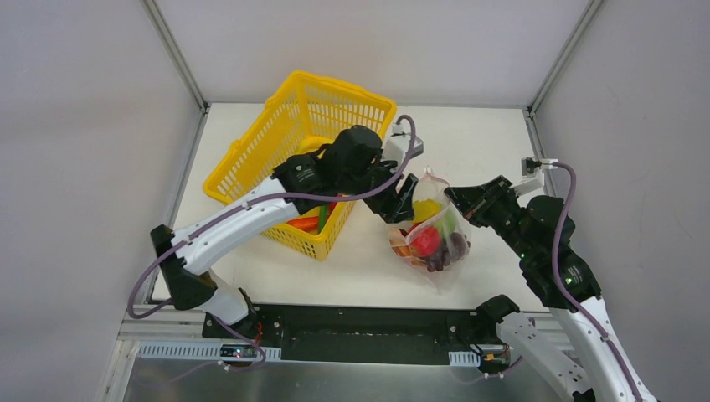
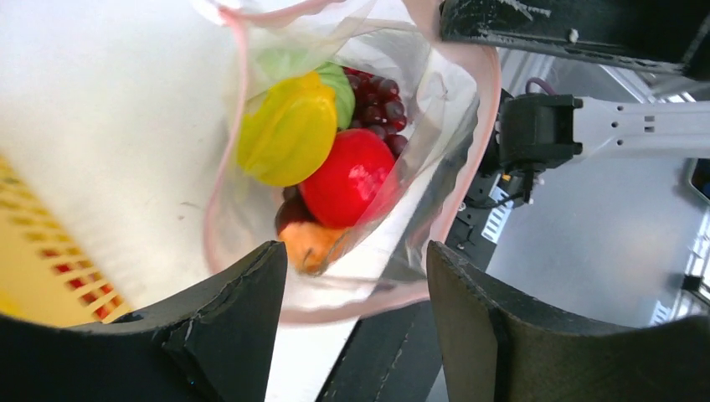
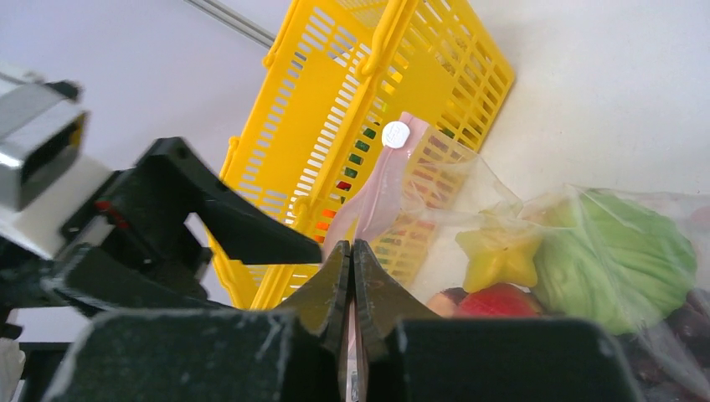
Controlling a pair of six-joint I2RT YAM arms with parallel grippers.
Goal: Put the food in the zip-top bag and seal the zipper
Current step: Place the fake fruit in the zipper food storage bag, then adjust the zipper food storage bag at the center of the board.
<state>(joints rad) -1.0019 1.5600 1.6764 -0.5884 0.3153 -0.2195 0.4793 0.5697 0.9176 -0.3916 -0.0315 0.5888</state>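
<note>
The clear zip-top bag point(image 1: 441, 270) lies on the white table with its mouth lifted. Inside it I see a red tomato point(image 2: 347, 180), a yellow piece point(image 2: 286, 130), green cabbage point(image 3: 615, 255), purple grapes point(image 2: 378, 102) and an orange piece point(image 2: 311, 244). My right gripper point(image 3: 352, 255) is shut on the pink zipper point(image 3: 383, 191) strip at the bag's mouth edge, holding it up. My left gripper point(image 2: 356, 289) hangs open just above the open mouth, nothing between its fingers point(image 2: 243, 314). In the top view it point(image 1: 403, 205) is at the bag's left edge, and the right gripper point(image 1: 455, 198) is on the opposite side.
A yellow lattice basket point(image 1: 295, 126) stands tilted at the back left, under the left arm, with more toy food point(image 1: 308, 223) in its near corner. The table's near edge and a black rail point(image 1: 360, 331) lie below the bag.
</note>
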